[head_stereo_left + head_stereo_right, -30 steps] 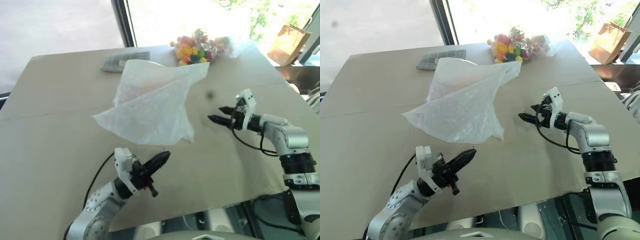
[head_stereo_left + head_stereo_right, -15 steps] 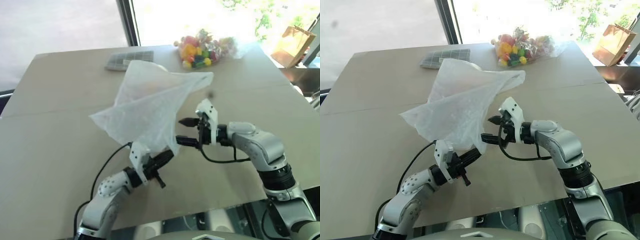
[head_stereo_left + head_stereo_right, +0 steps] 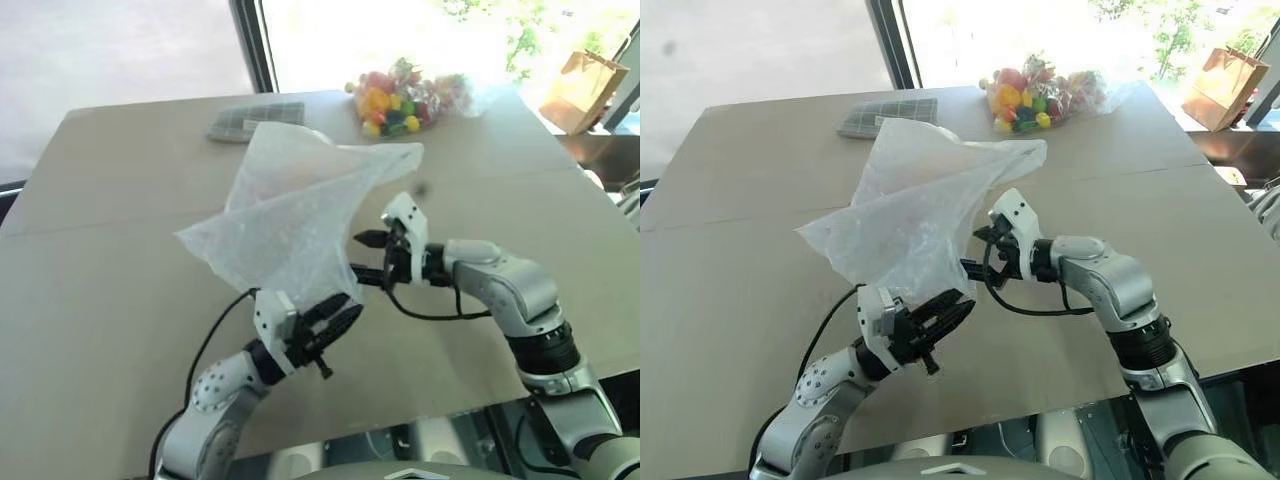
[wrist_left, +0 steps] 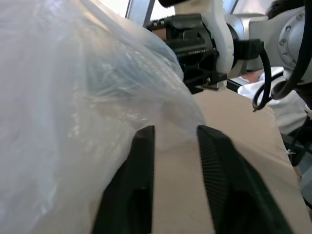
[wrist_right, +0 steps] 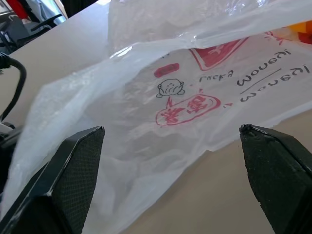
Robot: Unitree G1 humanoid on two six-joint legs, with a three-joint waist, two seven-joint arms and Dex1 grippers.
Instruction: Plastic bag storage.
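Two end effectors beside plastic bag point(image 3: 285, 215)

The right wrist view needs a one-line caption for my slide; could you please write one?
Right gripper, fingers spread wide, faces the plastic bag with red print on the table.

Over at the far edge of the table point(image 3: 100, 300), a clear bag of colourful balls point(image 3: 405, 95) sits by the window. To its left lies a flat grey checked pad point(image 3: 255, 120). A brown paper bag point(image 3: 583, 88) stands beyond, right.
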